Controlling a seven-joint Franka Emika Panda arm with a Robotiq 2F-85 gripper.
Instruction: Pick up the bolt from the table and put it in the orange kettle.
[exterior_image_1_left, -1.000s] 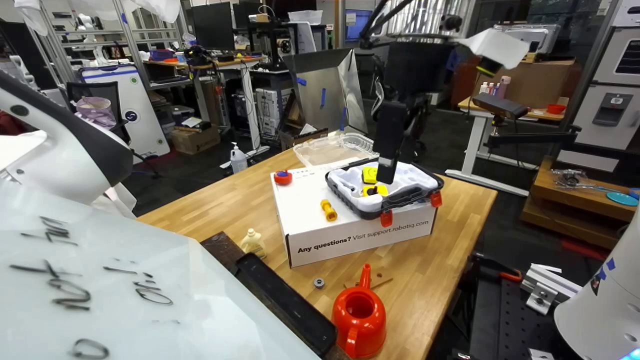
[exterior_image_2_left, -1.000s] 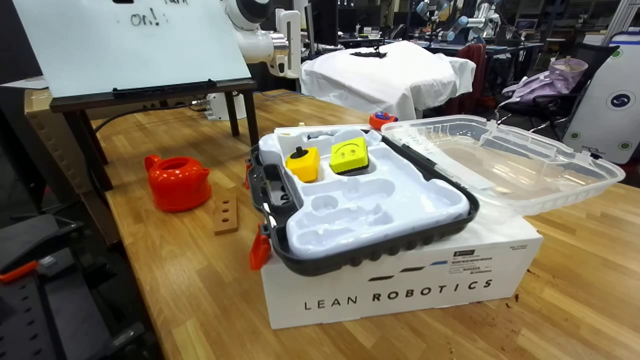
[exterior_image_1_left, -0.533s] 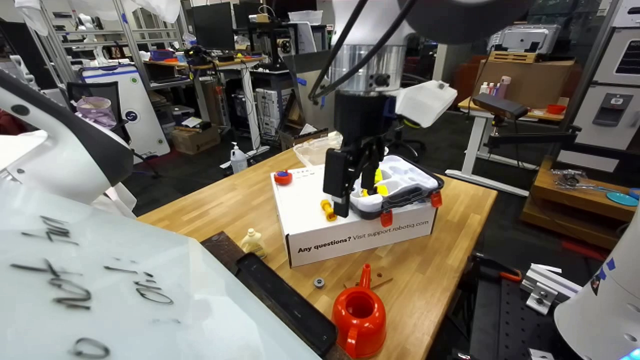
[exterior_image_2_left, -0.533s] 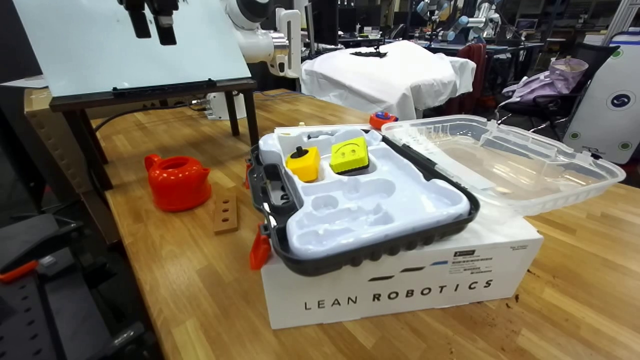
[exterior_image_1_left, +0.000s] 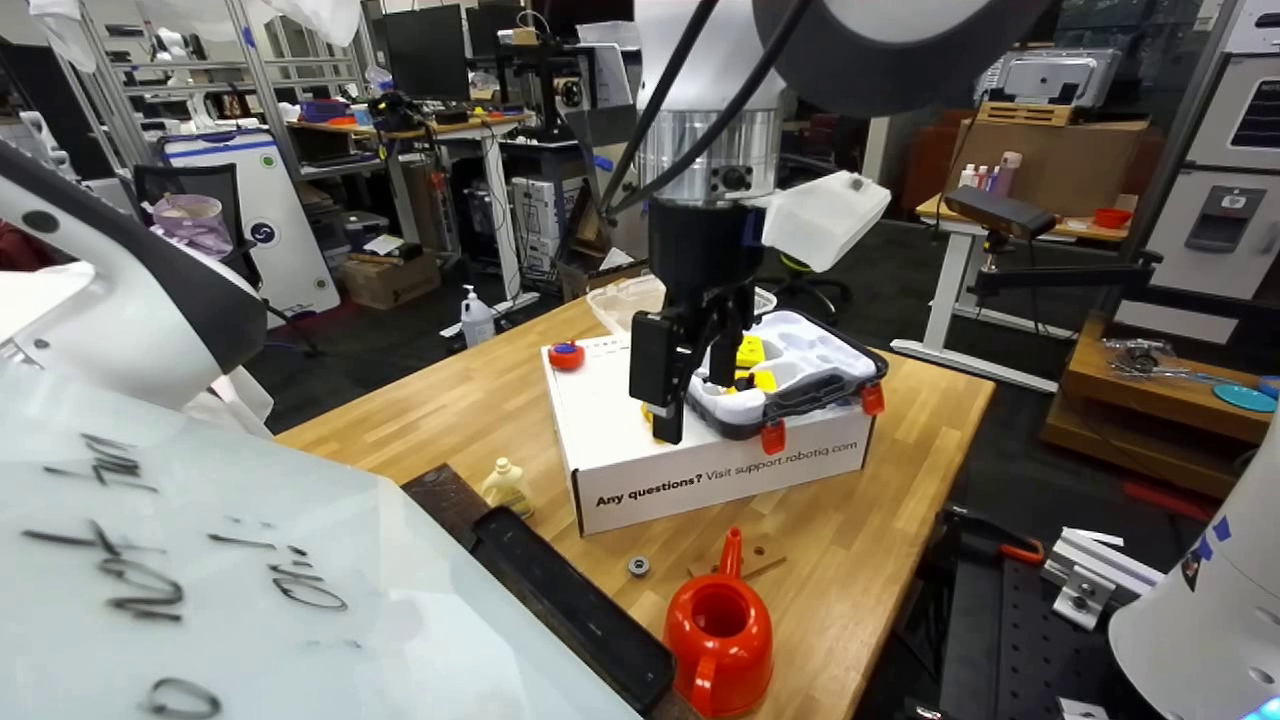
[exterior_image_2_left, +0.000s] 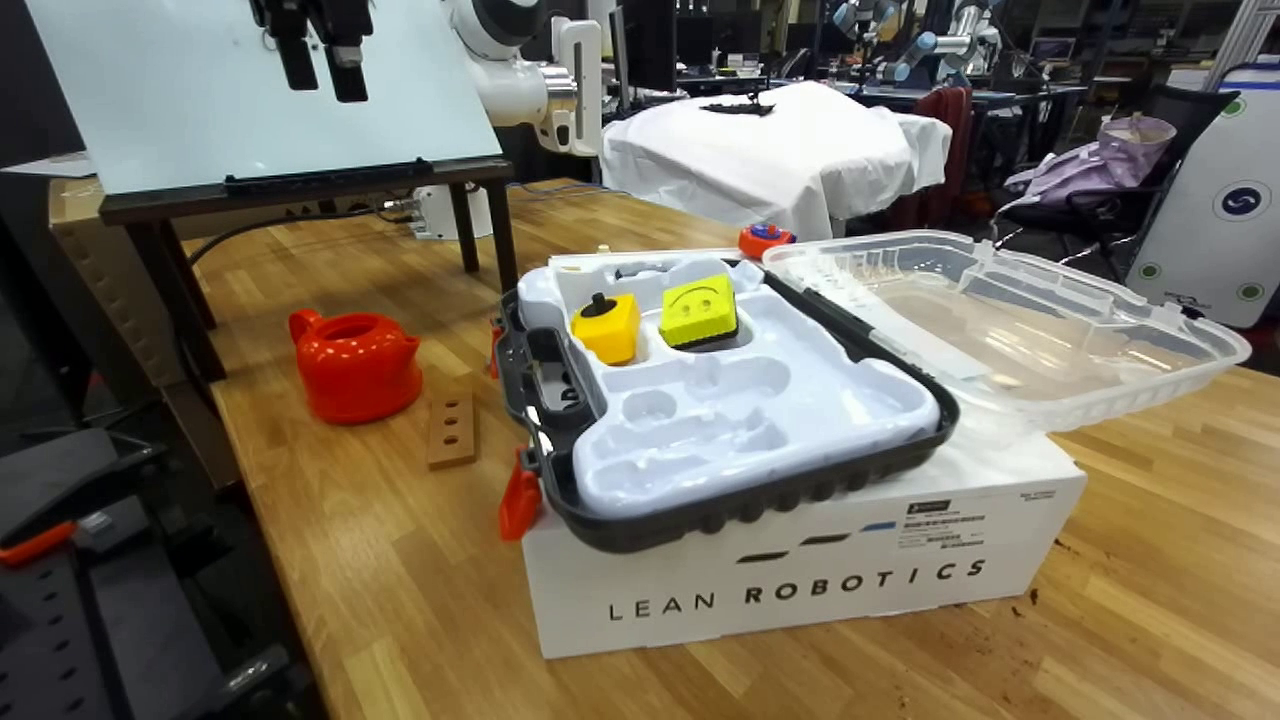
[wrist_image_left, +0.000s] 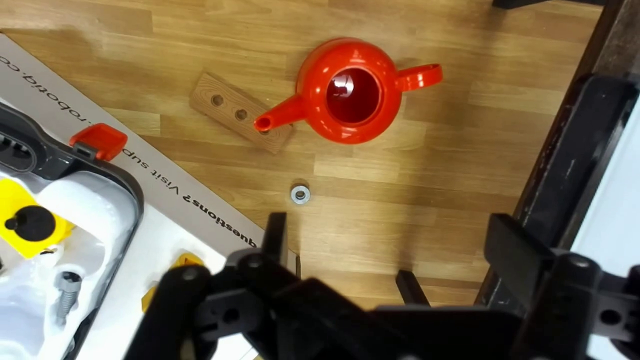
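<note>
A small grey ring-shaped metal piece (exterior_image_1_left: 638, 567), which looks like the bolt, lies flat on the wooden table; it also shows in the wrist view (wrist_image_left: 300, 194). The orange-red kettle (exterior_image_1_left: 740, 655) stands upright with its top opening uncovered, in both exterior views (exterior_image_2_left: 360, 375) and the wrist view (wrist_image_left: 320, 75). My gripper (exterior_image_1_left: 695, 405) is open and empty, well above the table; it also shows at the top of an exterior view (exterior_image_2_left: 326, 85). In the wrist view the fingers (wrist_image_left: 390, 232) are wide apart; the grey piece lies beyond the left fingertip, the kettle farther up.
A white box (exterior_image_1_left: 600, 430) carries an open case (exterior_image_2_left: 750, 500) and a yellow toy bolt (exterior_image_1_left: 647, 413), partly hidden by my finger. A holed wooden block (wrist_image_left: 230, 107) lies by the kettle's spout. A whiteboard on a dark stand (wrist_image_left: 560, 165) and a cream bottle (exterior_image_1_left: 507, 487) stand nearby.
My gripper has swung away from over the case, toward the whiteboard and lower, then a little farther in the last half second. The kettle and the grey piece have not moved.
</note>
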